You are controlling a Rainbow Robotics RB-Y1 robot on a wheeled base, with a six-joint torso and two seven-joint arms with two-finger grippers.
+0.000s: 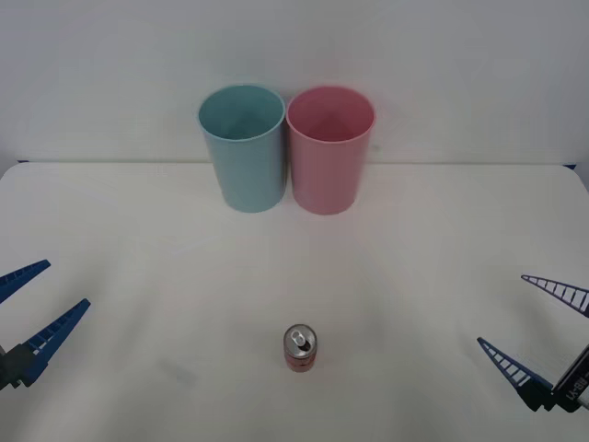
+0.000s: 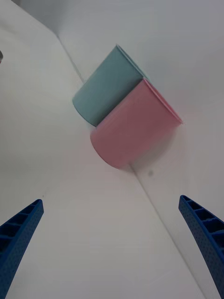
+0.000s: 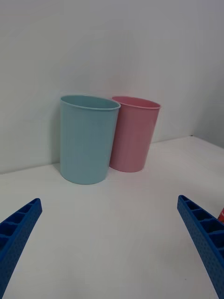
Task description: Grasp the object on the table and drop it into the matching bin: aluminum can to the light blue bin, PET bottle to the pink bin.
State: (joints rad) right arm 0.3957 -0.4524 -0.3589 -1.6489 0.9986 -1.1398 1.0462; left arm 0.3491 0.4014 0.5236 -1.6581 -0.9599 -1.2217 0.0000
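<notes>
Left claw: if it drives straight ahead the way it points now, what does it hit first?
Most likely the light blue bin. The left claw, open, faces it across bare table; the pink bin sits just beside it. Depth is uncertain.

Front view: left gripper [image 1: 35, 313] cut by the picture's left edge — two blue fingers show, set apart, with only a sliver of the body behind them. Right gripper [image 1: 538, 322] cut by the right edge and bottom corner likewise; one finger runs off-frame.

Aluminum can [image 1: 300, 349]: label print too small to read; the side facing away is hidden. In the left wrist view only a red sliver of it [image 3: 221, 215] shows at the picture's edge, behind a finger.

Light blue bin [image 1: 244, 147] and pink bin [image 1: 329, 149]: inner floors in shadow — contents cannot be told. In the right wrist view the pink bin [image 2: 133, 128] covers part of the light blue bin [image 2: 102, 91].
</notes>
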